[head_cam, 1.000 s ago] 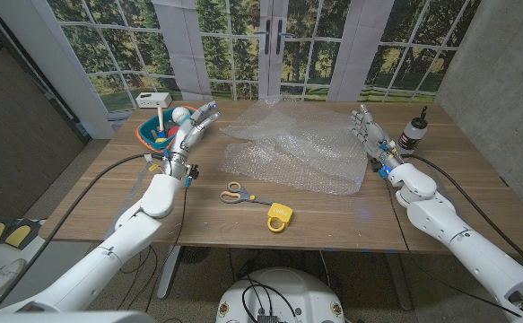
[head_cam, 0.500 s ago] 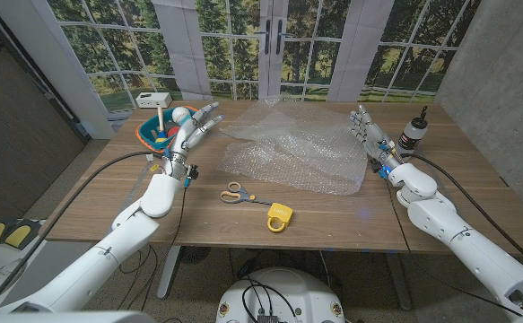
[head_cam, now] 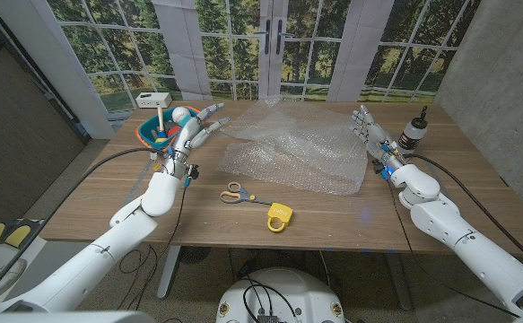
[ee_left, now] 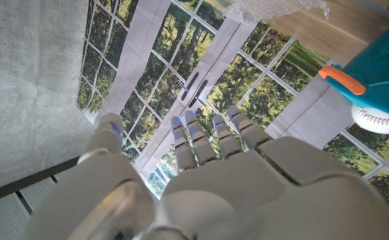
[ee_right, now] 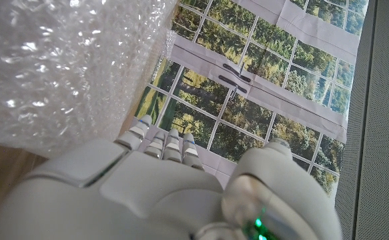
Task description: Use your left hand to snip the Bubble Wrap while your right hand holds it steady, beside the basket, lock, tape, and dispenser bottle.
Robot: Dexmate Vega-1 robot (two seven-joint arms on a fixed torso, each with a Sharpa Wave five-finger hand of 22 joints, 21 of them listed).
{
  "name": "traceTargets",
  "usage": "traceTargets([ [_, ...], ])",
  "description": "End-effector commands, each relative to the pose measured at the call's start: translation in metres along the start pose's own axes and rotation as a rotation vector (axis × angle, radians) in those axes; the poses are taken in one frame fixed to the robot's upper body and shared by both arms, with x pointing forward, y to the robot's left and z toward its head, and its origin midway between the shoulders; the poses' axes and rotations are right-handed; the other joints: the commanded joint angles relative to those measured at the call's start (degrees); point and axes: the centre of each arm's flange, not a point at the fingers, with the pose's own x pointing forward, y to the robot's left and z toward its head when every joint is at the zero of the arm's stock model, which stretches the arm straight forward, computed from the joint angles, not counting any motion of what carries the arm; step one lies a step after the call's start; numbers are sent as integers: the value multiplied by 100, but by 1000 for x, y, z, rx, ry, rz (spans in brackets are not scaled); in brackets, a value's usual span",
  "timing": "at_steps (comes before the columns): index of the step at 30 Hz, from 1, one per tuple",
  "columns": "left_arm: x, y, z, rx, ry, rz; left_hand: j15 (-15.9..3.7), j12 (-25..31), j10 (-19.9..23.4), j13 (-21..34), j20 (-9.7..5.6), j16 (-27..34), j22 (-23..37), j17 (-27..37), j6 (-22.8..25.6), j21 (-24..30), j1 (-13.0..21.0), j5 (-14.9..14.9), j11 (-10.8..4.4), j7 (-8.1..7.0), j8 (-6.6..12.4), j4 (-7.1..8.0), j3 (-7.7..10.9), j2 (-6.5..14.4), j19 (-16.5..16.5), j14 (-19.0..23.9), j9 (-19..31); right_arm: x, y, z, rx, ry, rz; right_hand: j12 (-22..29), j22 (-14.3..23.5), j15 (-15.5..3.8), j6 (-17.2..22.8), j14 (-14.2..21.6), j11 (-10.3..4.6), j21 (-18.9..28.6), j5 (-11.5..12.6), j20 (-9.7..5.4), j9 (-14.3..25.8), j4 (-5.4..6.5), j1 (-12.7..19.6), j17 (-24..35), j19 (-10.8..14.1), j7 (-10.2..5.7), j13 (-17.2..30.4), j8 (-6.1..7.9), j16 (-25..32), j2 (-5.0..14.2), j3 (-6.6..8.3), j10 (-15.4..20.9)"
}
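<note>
The left hand (head_cam: 192, 128) has its fingers spread apart and extended, holding nothing, raised just beside the teal basket (head_cam: 153, 135) at the table's ten o'clock. The right hand (head_cam: 369, 130) also has straight, parted fingers, empty, at the Bubble Wrap's (head_cam: 297, 152) three o'clock edge; whether it touches is unclear. The Bubble Wrap is a crinkled, glossy clear sheet spread over the middle of the wooden table (head_cam: 440, 135). At its six o'clock lie orange-handled scissors (head_cam: 237, 194) and a yellow lock (head_cam: 279, 217). A black-capped white dispenser bottle (head_cam: 413, 131) stands at two o'clock.
</note>
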Motion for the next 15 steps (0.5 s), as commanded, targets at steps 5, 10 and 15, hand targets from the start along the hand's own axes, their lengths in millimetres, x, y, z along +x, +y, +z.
traceTargets([
  [5,-1,-3,17,134,-60,-35,-889,26,91,21,-31,18,15,8,42,-17,97,38,-10,-47,27,-16,-7,-22,-7,63,26,-3,-3,4,-23,-1,-1,77,25,-7,15,-13,12,39,-23,28,11,-58,68,-2,-4,37,26,28,40,-3,-3,59],
  [10,-5,-2,19,144,-61,-37,-898,8,69,23,-35,12,15,8,11,-17,153,42,-46,-82,4,-21,4,-7,-7,58,27,-3,-4,5,-29,-6,1,62,24,-2,12,-33,10,42,-27,21,11,-61,70,-2,-4,35,25,28,35,-3,-2,19],
  [15,-7,0,21,167,-65,-49,-905,-32,6,26,-40,0,15,9,-84,-17,249,45,-76,-97,-45,-31,21,14,-8,39,30,-4,-4,5,-22,-4,-3,64,24,-1,-1,-37,9,43,-31,24,11,-64,69,-2,-6,37,25,25,37,-5,-2,20],
])
